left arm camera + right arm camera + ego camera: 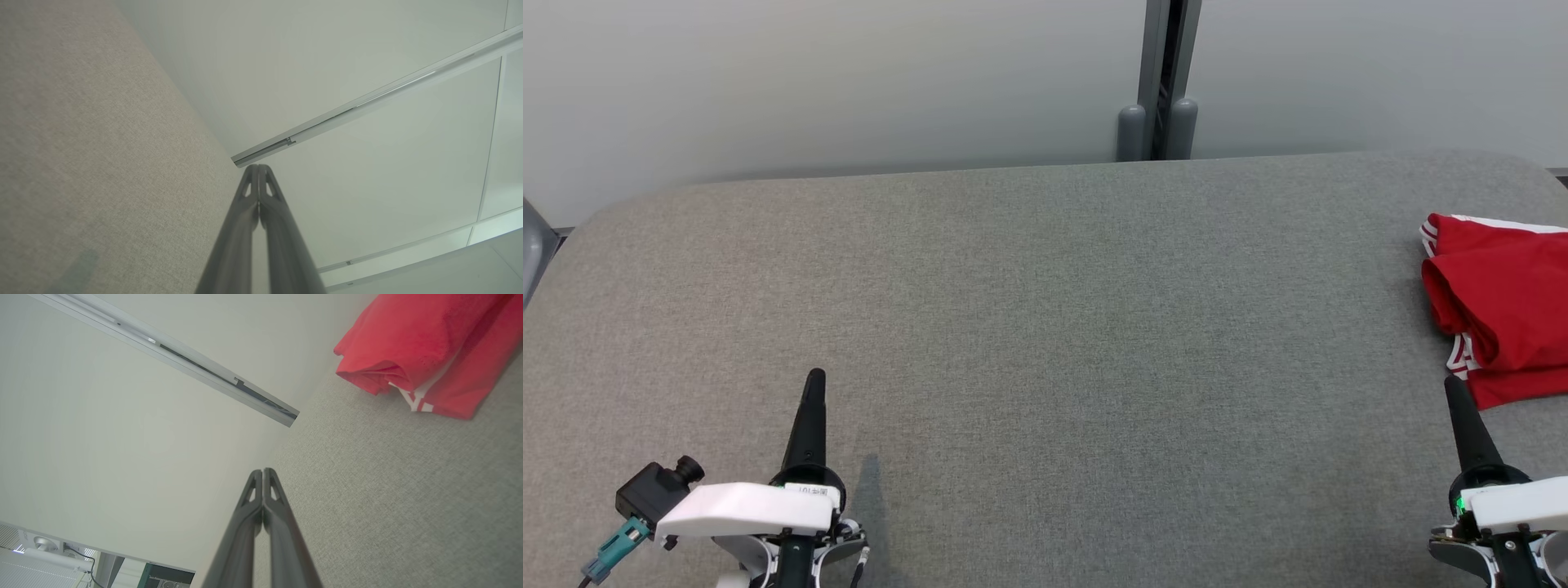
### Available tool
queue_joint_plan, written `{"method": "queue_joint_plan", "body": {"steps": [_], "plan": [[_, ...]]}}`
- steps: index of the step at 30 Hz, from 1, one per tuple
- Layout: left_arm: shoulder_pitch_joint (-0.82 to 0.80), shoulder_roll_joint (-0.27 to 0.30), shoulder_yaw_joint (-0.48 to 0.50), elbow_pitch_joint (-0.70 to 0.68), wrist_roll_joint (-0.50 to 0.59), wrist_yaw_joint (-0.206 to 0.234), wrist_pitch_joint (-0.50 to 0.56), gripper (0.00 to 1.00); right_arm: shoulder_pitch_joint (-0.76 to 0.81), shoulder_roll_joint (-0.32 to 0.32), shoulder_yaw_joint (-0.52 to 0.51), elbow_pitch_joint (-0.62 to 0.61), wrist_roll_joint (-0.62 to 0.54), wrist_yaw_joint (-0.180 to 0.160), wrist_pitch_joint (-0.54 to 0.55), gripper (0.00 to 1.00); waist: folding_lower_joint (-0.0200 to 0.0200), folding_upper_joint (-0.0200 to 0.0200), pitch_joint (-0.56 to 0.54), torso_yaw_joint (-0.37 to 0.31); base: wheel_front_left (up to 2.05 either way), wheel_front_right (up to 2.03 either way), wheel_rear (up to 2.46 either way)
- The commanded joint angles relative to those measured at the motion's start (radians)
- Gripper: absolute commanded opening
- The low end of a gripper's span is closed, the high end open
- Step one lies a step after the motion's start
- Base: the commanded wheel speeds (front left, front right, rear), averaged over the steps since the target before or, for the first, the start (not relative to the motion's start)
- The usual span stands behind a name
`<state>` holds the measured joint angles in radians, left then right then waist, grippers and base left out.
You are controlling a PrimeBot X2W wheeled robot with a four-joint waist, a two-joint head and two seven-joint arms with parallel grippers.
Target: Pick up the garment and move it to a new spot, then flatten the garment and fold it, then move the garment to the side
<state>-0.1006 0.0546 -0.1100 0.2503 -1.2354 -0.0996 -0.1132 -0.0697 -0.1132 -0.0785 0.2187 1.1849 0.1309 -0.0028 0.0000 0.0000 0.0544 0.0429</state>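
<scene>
Garment (1499, 306) folded, white trim (421, 401) plain in right wrist view

Tabletop (1045, 327): grey woven cloth, matt, fine rough weave.
Garment (1507, 294): red cloth, soft, matt, smooth; white stripe trim along edges.
Left gripper (815, 377), right gripper (1451, 384): dark, plastic look, matt, smooth.
Wrist cover (743, 506): white plastic, slight sheen.
Wall (849, 82): pale, smooth, matt.
Post (1168, 73): grey, metal look, satin finish.
</scene>
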Motion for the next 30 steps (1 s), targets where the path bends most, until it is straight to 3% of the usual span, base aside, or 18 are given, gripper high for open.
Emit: {"method": "queue_joint_plan", "body": {"steps": [1,30], "plan": [[-0.026,0.008,0.007,-0.004,-0.023,-0.007,0.006,0.0,-0.011,-0.012,-0.007,-0.004,0.031,0.0,0.009,0.0,0.0,0.0,-0.001,-0.001,0.0,0.0,0.0],[-0.052,0.011,0.015,0.021,-0.242,-0.022,0.049,0.0,-0.011,-0.028,-0.054,0.006,0.304,0.0,0.085,0.0,0.0,0.0,-0.027,-0.021,0.0,0.0,0.0]]}}
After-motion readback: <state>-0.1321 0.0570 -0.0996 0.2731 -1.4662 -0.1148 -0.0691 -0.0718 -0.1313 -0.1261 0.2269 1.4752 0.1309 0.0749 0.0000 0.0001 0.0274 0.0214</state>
